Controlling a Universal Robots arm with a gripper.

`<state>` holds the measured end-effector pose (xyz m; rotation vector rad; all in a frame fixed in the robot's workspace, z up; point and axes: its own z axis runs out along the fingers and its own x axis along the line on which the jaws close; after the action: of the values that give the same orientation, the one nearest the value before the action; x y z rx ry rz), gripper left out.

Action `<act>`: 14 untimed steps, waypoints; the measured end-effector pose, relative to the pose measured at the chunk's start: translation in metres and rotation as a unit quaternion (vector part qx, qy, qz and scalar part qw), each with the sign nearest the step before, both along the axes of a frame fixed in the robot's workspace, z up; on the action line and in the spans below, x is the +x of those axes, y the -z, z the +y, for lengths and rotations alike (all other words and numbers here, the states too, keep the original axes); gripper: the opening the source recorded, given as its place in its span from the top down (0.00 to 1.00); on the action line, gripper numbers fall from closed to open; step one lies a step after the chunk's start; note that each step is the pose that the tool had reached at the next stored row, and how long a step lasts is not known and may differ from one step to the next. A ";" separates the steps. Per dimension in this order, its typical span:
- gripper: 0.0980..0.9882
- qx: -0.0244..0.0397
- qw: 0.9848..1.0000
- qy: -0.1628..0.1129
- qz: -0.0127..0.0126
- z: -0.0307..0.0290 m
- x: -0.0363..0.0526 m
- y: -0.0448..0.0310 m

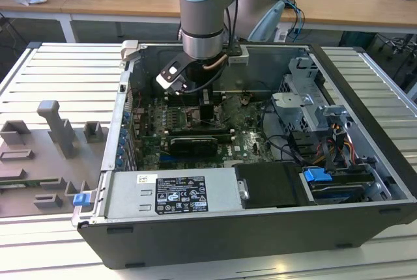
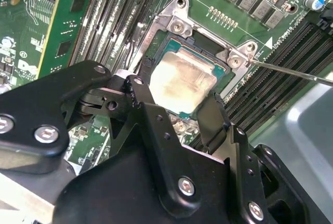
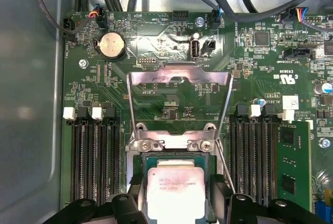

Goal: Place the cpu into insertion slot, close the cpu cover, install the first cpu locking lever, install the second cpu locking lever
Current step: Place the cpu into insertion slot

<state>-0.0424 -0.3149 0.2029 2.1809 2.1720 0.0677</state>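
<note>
My black gripper point(image 2: 177, 91) is open around the small silvery-beige square cpu point(image 2: 182, 81), which sits in the silver-rimmed dark insertion slot point(image 2: 179, 26). The hinged silver-grey cpu cover point(image 3: 179, 78) stands open behind that slot.

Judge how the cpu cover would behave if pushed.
The cpu cover is swung open on a hinge beside the cpu, so a push would probably pivot it, not slide it. It looks like a thin metal frame with an open middle: likely light, fairly stiff, though its slim side rails might flex.
</note>
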 end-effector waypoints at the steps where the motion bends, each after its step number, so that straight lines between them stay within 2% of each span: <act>1: 0.42 0.000 1.000 0.000 0.000 0.0000 0.0000 -0.0009; 5: 0.44 0.000 1.000 0.000 0.000 0.0000 0.0000 -0.0046; 10: 0.78 0.000 1.000 0.000 0.001 0.0000 0.0000 -0.0087; 11: 0.92 0.000 1.000 0.000 0.001 0.0000 0.0000 -0.0100; 12: 0.99 0.000 1.000 0.000 0.002 0.0001 0.0000 -0.0104; 14: 0.99 0.000 1.000 0.000 0.002 0.0000 0.0000 -0.0108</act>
<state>-0.0424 -0.3149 0.2137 2.1822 2.1734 0.0634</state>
